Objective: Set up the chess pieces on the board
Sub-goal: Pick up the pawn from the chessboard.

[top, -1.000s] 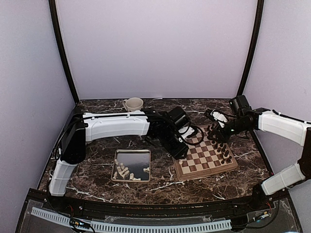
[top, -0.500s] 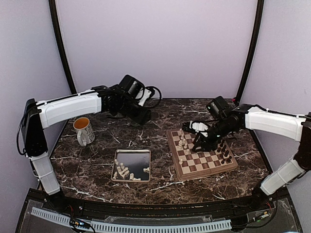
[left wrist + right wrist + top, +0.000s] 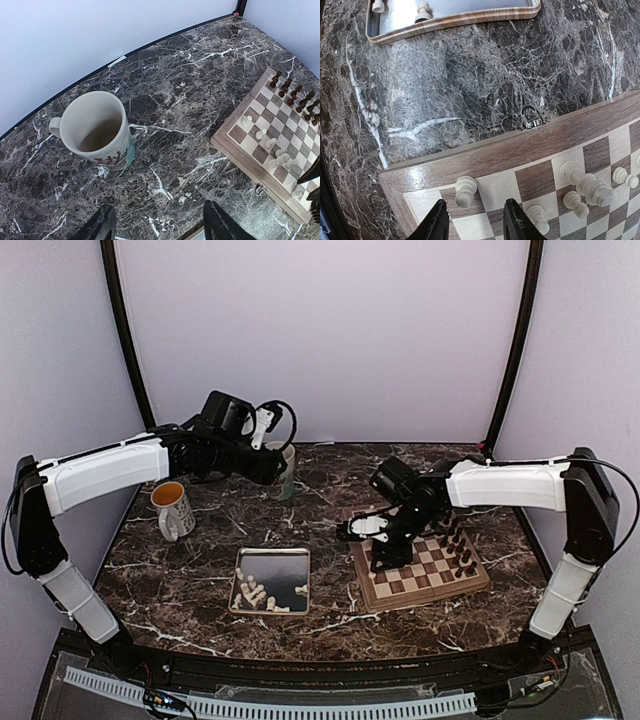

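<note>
Right pincer (image 3: 476,223) near board (image 3: 495,150) corner
Jaws parted, empty, over the left edge of the board, toward its front-left corner; one of the chess pieces (image 3: 465,191) stands just ahead of its fingertips. Left pincer (image 3: 160,227): open, empty.

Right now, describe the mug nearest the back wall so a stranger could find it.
Look along the marble table's back edge, left of the chessboard. The mug stands upright there, with red figures above a teal base; unlike the other mug farther left, its inside is cream, not orange.
</note>
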Tool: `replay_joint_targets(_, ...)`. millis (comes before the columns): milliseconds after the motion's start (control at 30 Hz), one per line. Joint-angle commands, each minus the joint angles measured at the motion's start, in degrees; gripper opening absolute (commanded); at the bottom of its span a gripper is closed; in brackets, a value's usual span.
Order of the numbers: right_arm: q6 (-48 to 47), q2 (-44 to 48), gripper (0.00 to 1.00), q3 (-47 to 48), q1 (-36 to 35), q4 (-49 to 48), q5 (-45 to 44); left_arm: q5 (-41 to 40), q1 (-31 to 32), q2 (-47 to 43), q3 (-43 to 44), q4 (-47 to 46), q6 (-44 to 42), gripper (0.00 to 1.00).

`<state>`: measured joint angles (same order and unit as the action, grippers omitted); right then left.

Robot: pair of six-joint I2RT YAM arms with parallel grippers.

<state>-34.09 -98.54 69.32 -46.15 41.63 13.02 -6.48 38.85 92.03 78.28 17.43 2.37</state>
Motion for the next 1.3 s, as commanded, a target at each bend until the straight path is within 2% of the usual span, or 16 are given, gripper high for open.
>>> replay_joint_targets(0, -0.21, -2.29, 0.38, 2.6, -1.12, 1.61, -2.51, 2.08, 0.06, -1.61, -0.1, -1.19, 1.06, 0.62)
replay_joint_targets(233, 0.12, -3.98, 0.34, 2.77, -1.81, 1.8, -2.24, 2.43, 0.0, -1.05, 0.05, -0.95, 1.06, 0.62)
replay_joint_targets(467, 0.41, -3.86, 0.16, 2.89, -1.86, 1.92, -1.11, 3.33, 0.07, -0.14, 0.41, -0.6, 1.12, 0.61)
replay_joint_targets(600, 0.38, -3.67, 0.09, 3.05, -1.91, 2.01, -0.12, 3.75, 0.05, 0.4, 0.56, -0.28, 1.14, 0.62)
replay_joint_targets(867, 0.83, -1.2, 0.05, 1.84, -1.2, 3.08, -2.27, 4.15, 0.02, 0.67, 0.82, 0.03, 1.14, 0.61)
replay_joint_targets(1267, 1.48, 4.06, 0.05, -1.03, 4.31, 3.92, -3.04, 4.6, 0.02, 0.84, 1.11, 0.32, 1.14, 0.61)
